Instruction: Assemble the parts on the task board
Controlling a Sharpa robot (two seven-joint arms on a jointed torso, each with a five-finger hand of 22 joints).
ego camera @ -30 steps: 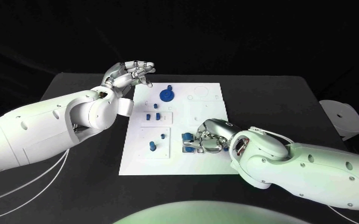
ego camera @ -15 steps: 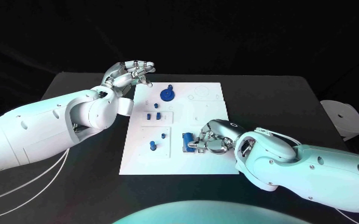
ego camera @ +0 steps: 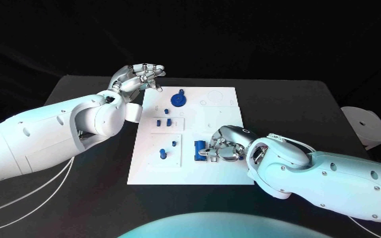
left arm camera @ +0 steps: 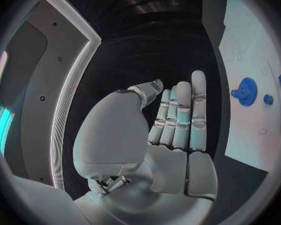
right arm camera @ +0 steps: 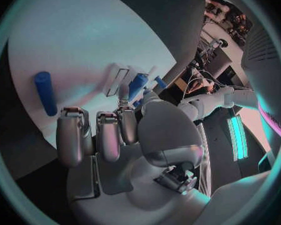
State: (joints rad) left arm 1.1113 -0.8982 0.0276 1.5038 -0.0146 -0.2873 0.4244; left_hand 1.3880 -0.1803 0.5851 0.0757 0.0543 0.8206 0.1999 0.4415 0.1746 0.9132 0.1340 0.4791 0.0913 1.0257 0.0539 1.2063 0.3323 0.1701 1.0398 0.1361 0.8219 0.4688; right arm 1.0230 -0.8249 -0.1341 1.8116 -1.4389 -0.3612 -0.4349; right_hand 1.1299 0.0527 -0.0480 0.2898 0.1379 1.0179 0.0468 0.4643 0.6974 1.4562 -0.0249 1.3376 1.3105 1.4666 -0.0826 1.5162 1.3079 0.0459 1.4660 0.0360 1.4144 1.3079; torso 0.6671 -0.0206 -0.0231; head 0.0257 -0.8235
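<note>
A: In the head view, why is the right hand low on the task board?
B: Likely to work the small blue part its curled fingers touch; whether it grips is unclear. The left hand waits raised beyond the board's far left corner, out of the way.

A: And the left wrist view?
B: The left hand holds nothing, fingers straight and side by side, the blue gear on the board well apart.

A: The right wrist view?
B: The right hand bends its fingers down onto the board, a blue cylinder lying just beside.
</note>
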